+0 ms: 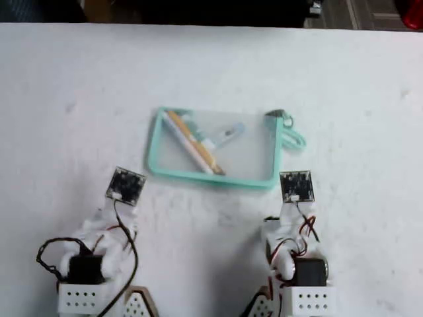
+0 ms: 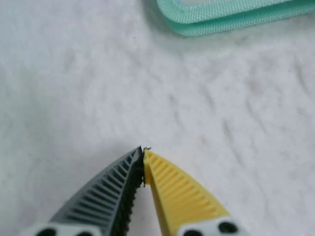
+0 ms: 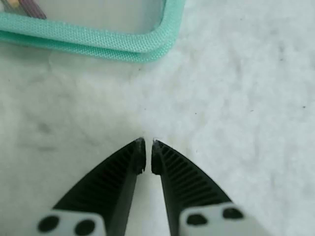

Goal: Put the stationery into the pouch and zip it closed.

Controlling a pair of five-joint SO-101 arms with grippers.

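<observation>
The pouch (image 1: 248,155), stationery (image 1: 195,148) inside, lies central on the surface (image 1: 66,79) with its zip tab (image 1: 274,117) at 2 o'clock, and since the left claw (image 2: 142,152) at its 7 and the right claw (image 3: 147,145) at its 5 sit narrow and empty, tugging the tab may drag the unpinned pouch.

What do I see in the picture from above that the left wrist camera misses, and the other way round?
From above: the whole pouch with pencils inside, its looped strap at one end, plus the left arm and right arm in front of it. From the left wrist: the left fingers close up, one grey, one yellow, tips pressed together, holding nothing. Both: a green corner of the pouch and the white table.
</observation>
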